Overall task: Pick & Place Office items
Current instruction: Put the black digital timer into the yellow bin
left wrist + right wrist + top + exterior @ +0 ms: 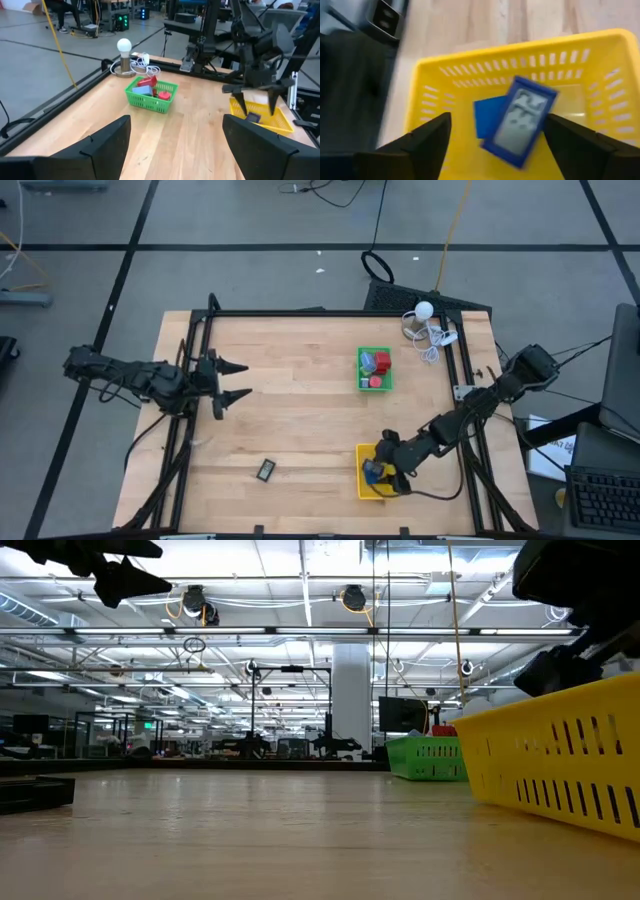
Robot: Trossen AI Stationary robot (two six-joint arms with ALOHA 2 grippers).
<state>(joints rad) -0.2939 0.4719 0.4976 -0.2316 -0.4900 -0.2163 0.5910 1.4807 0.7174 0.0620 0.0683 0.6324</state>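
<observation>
Our right gripper (495, 132) hangs over the yellow tray (470, 65), fingers (420, 142) spread wide with nothing between them. Below sits a blue display gadget (520, 127) leaning on a flat blue piece (487, 117). Red and blue items (375, 366) fill the green tray (374, 388). A dark rectangle (266, 470) lies alone on the table (300, 420). Our left gripper (238, 380) waits at the left edge, fingers apart.

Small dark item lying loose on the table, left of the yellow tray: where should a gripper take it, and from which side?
The dark rectangular item lies flat on bare wood, clear of the yellow tray, so come straight down from above and probably close across its shorter width, jaws along the long edges. The left gripper, open and hovering over the table's left side, looks better placed; the right gripper is open over the yellow tray.
</observation>
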